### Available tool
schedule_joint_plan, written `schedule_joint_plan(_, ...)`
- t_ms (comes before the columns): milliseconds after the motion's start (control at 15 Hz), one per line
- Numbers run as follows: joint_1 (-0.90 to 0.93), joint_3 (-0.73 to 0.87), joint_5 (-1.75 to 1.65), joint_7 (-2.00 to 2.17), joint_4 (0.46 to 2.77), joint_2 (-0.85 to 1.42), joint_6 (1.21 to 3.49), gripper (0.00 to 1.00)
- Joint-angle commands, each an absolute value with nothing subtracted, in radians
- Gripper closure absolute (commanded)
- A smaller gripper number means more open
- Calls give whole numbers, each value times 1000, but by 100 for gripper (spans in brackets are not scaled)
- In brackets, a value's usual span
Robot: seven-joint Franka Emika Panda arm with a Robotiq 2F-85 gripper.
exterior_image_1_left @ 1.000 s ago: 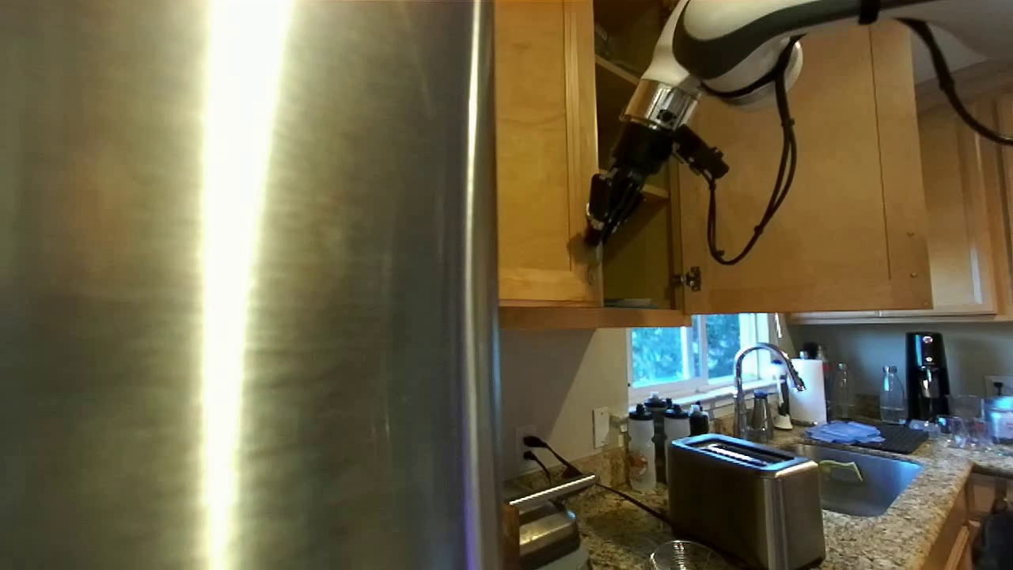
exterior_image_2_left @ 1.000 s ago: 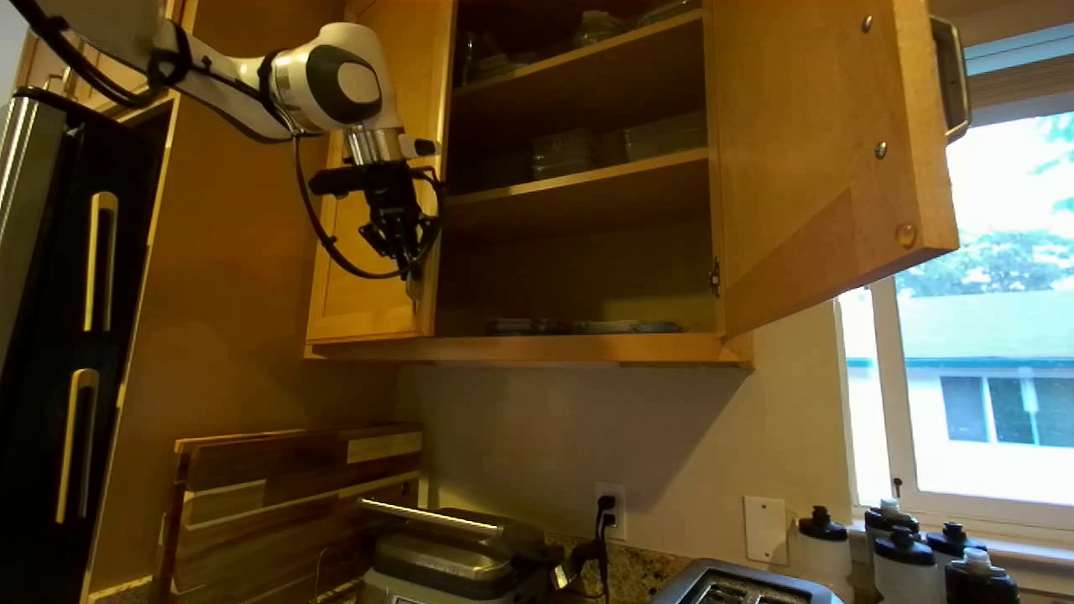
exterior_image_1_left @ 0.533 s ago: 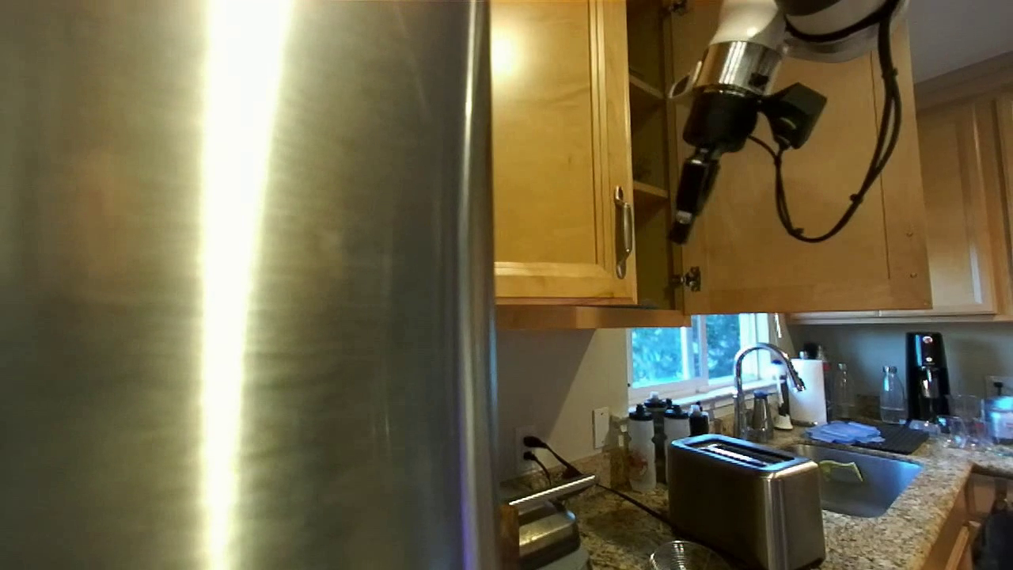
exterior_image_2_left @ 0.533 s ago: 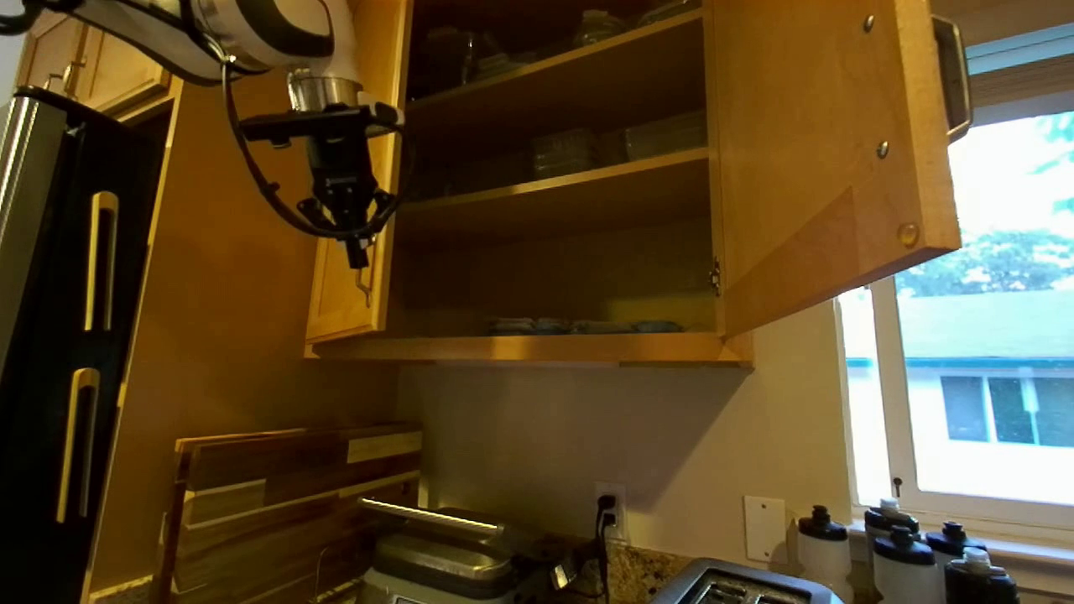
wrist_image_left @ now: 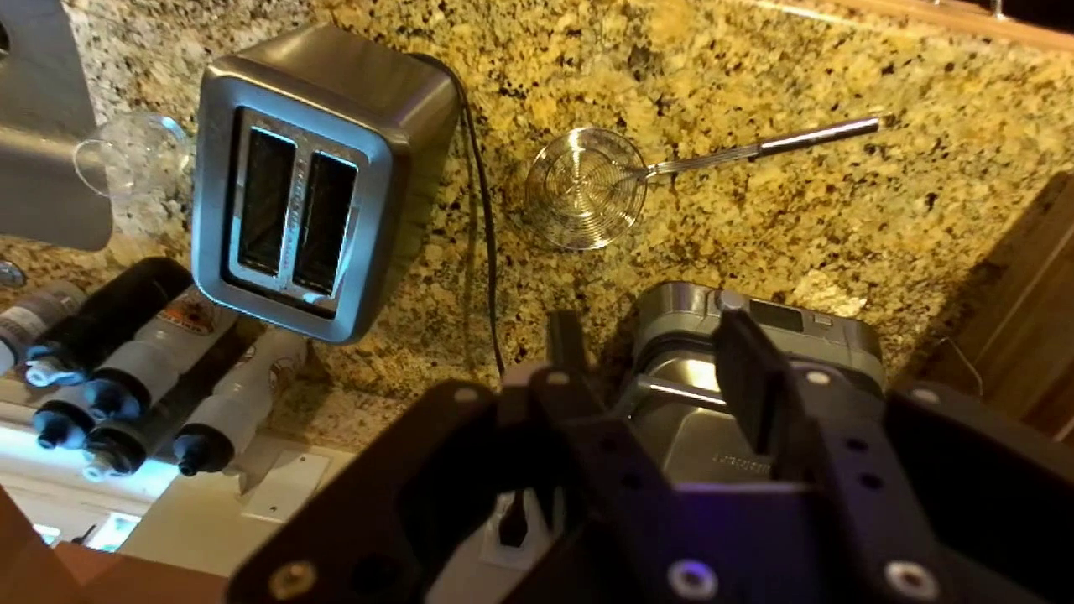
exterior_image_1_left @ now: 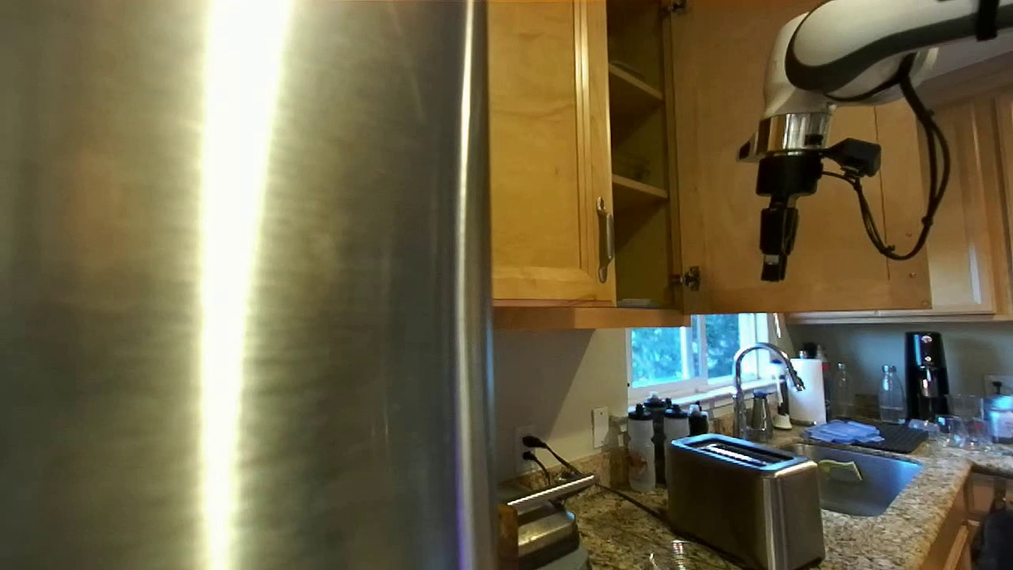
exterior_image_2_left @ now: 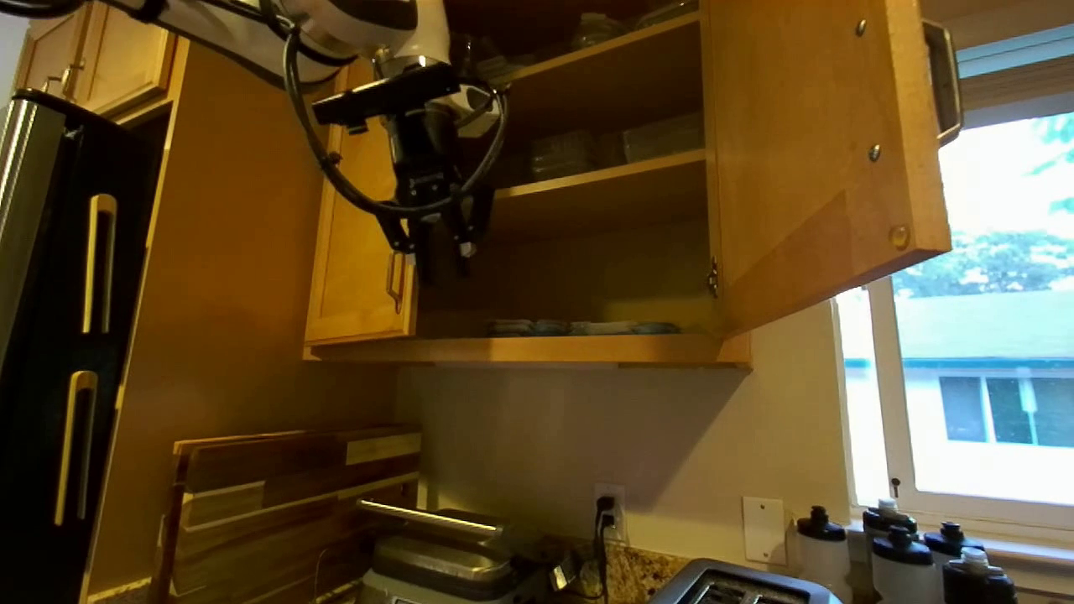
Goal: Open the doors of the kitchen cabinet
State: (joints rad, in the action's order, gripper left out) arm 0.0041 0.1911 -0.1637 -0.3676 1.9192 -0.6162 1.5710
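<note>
Now the tool point(wrist_image_left: 652, 331) hangs gaping near the kitchen cabinet point(exterior_image_2_left: 520, 351), one door point(exterior_image_2_left: 805, 159) standing wide, the other door point(exterior_image_2_left: 359, 260) ajar.

We see smooth wood in the honey-coloured framed doors point(exterior_image_1_left: 540, 158), satiny metal in their slim bar handles point(exterior_image_1_left: 608, 237), brushed steel on the wide silver fridge panel point(exterior_image_1_left: 356, 277), glossy stone in the speckled yellow-brown tabletop point(wrist_image_left: 730, 75), a mostly matt black pincer point(wrist_image_left: 654, 329).

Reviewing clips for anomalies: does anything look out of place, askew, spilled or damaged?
Nothing appears spilled or damaged. One oddity: the door beside the window is swung wide, its mate only partway, leaving them uneven; plausible mid-task.
</note>
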Motion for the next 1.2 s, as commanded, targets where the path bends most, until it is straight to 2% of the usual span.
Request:
schedule_joint_plan(0,25,212,-114,-393,1872,-512,1697,24)
schedule_joint_plan(200,58,216,-35,-491,1819,-423,1809,3)
schedule_joint_plan(267,64,215,-4,-518,1796,-395,1826,1)
schedule_joint_plan(1133,62,198,312,-925,1574,-208,1796,0)
